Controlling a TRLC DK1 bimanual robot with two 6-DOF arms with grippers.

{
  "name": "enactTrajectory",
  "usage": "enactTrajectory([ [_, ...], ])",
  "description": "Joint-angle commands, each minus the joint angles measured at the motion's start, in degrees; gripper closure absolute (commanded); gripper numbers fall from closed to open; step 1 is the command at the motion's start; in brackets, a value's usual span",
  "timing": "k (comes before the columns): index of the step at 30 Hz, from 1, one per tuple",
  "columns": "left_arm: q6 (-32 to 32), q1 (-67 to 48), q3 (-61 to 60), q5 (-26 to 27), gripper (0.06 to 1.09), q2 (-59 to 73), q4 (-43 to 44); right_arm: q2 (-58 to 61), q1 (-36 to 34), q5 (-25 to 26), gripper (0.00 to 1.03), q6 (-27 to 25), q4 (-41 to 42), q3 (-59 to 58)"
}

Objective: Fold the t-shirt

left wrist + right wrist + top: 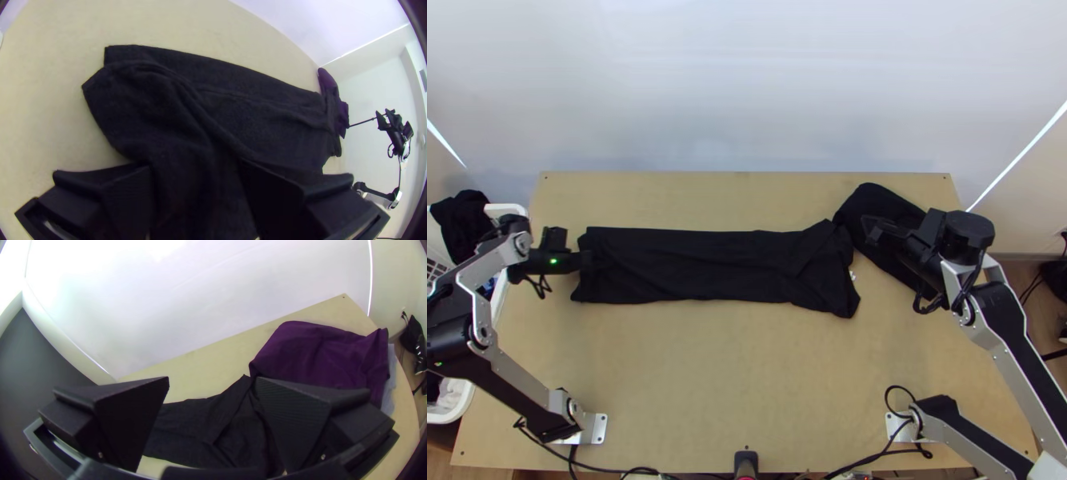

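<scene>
The black t-shirt (691, 264) lies as a long strip folded lengthwise across the table, its right end uneven with a turned-over flap. At its left end is my left gripper (585, 261); in the left wrist view the left gripper (195, 165) is open above the t-shirt (262, 106), black cloth showing between its fingers. My right gripper (872, 230) hovers near the strip's right end, over a dark cloth. In the right wrist view the right gripper (212, 383) stands open, with part of the t-shirt (191, 426) showing beyond and between its fingers.
A folded dark cloth (863, 200), purple in the right wrist view (324, 351), lies at the table's back right against the t-shirt's right end. A grey cloth (389, 382) shows beside it. A white basket (507, 210) with clothes stands at the left edge. Bare wood (731, 360) spans the front.
</scene>
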Motion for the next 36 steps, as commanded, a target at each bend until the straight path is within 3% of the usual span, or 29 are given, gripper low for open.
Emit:
enactTrajectory([
  [1, -6.9, -1.8, -0.1, -2.7, 1.05, -2.6, 5.1, -1.1, -1.4, 0.2, 0.12, 0.1, -0.9, 0.7],
  [8, -4.5, 12.6, 5.3, -4.2, 1.05, -1.1, 1.7, -2.3, -3.3, 0.1, 0.12, 0.0, -1.6, -0.4],
  [14, 3.3, 26.1, 16.4, -4.5, 1.05, 1.6, -9.1, -2.6, -3.3, 0.1, 0.12, 0.4, -1.5, -1.0],
  [18, 5.3, 28.1, 23.3, -6.0, 1.05, 2.8, -18.9, -2.4, -3.0, 0.1, 0.12, 1.5, -1.0, -1.3],
  [21, 4.1, 23.3, 21.9, -6.1, 1.05, -2.7, -22.8, -2.3, -2.3, 0.1, 0.12, 2.3, -0.9, -1.3],
  [27, -5.4, 4.9, 20.6, -6.2, 1.05, -13.8, -29.9, -2.2, -1.9, 0.1, 0.12, 3.2, -0.8, -1.2],
  [36, -22.9, -25.6, 28.6, -9.1, 1.05, -13.8, -27.7, -2.4, -1.7, 0.2, 0.12, 4.8, -0.8, -1.3],
])
